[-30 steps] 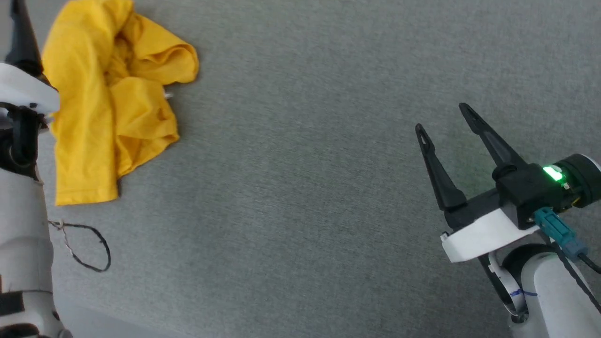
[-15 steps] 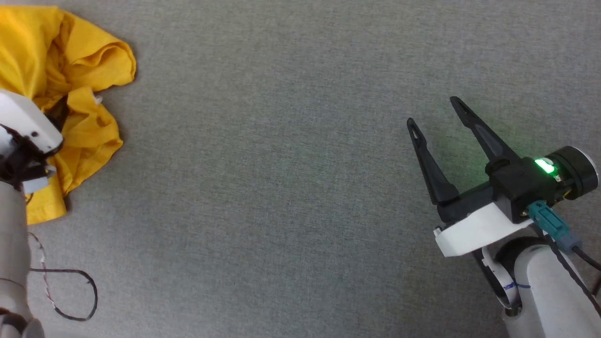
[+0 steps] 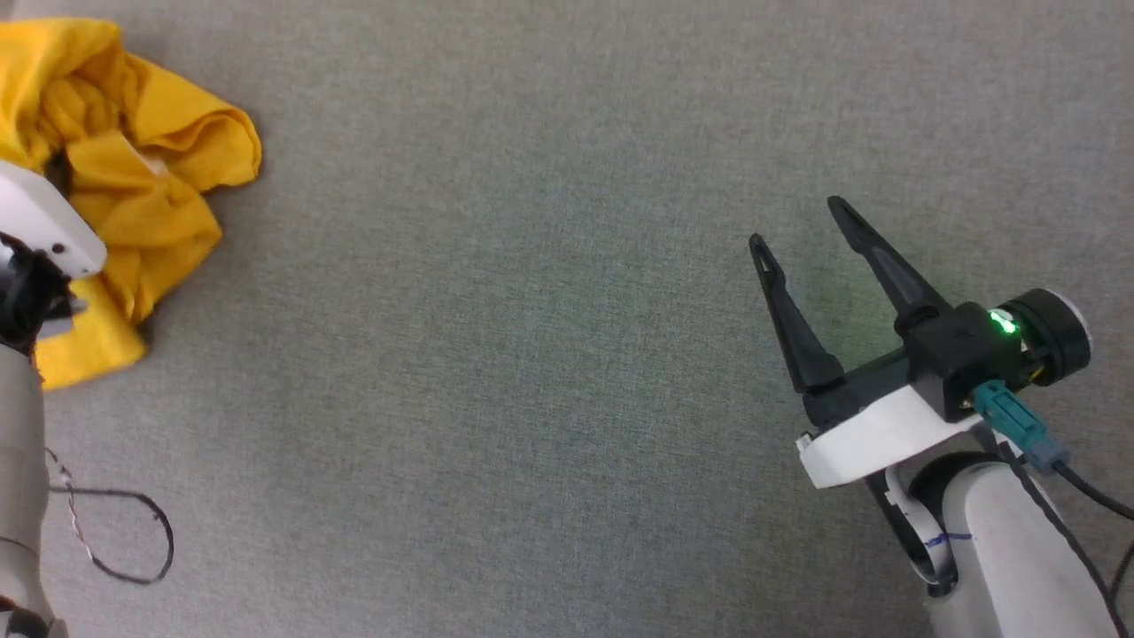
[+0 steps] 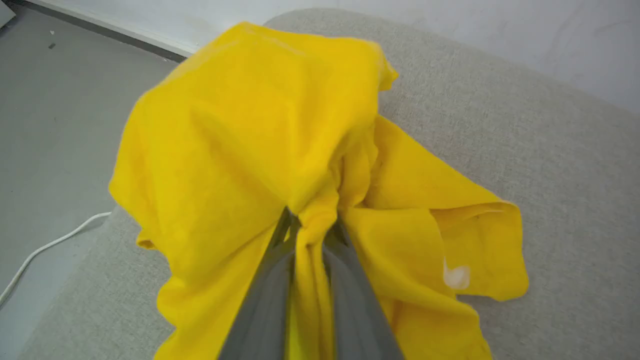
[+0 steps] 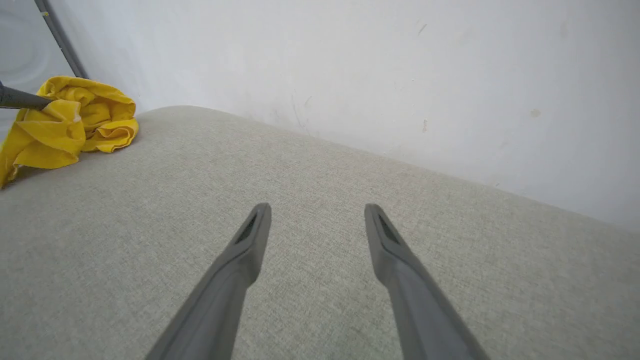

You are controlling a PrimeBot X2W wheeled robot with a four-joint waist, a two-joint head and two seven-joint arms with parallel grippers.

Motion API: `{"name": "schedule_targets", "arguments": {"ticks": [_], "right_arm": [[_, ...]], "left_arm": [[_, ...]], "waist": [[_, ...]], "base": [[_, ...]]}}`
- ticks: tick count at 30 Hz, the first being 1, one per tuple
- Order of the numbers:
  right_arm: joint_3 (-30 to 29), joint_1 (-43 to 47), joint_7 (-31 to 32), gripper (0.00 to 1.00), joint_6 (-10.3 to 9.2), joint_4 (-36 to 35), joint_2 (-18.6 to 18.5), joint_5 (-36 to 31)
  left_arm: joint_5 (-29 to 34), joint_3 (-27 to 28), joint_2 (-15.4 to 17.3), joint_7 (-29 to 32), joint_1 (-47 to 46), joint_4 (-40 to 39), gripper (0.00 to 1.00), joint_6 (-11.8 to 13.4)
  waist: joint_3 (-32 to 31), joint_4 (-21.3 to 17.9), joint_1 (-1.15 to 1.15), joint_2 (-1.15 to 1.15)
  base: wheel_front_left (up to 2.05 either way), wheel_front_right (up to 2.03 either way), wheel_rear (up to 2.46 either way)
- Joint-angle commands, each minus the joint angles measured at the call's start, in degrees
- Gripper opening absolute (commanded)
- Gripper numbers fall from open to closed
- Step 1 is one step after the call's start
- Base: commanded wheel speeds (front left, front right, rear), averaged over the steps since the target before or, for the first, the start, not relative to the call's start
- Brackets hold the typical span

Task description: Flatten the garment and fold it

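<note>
The garment (image 3: 151, 204), a bright yellow T-shirt, lies crumpled at the far left of the grey padded surface. In the left wrist view my left gripper (image 4: 312, 222) is shut on a pinched ridge of the garment (image 4: 250, 150), with cloth bunched between and over the fingers. In the head view its white wrist housing (image 3: 40, 230) sits over the cloth and hides the fingers. A small white patch (image 4: 456, 276) shows on one fold. My right gripper (image 3: 797, 223) stands open at the right, well away from the shirt, with nothing between its fingers (image 5: 250, 250). The garment (image 5: 75, 125) also shows far left in the right wrist view.
The grey padded surface (image 3: 532, 354) stretches between the two arms. A black wire loop (image 3: 124, 540) hangs by my left forearm. A white wall (image 5: 400, 75) runs behind the surface. Left of its rounded edge is grey floor with a white cable (image 4: 45, 245).
The head camera has shifted. My left gripper has come down onto the garment and shut on it, and the cloth is more bunched up. The right gripper stays open.
</note>
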Motion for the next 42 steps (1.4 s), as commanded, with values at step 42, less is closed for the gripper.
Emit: {"name": "schedule_targets", "arguments": {"ticks": [42], "right_arm": [[-9.2, 12.9, -2.7, 1.00, -0.05, 2.0, 4.5, 3.9]], "left_arm": [[1.6, -30.0, -13.9, -13.6, 29.4, -47.3, 0.00, 4.2]], "waist": [[-20.2, -20.4, 0.00, 0.00]], "base": [[0.00, 0.00, 0.00]]}}
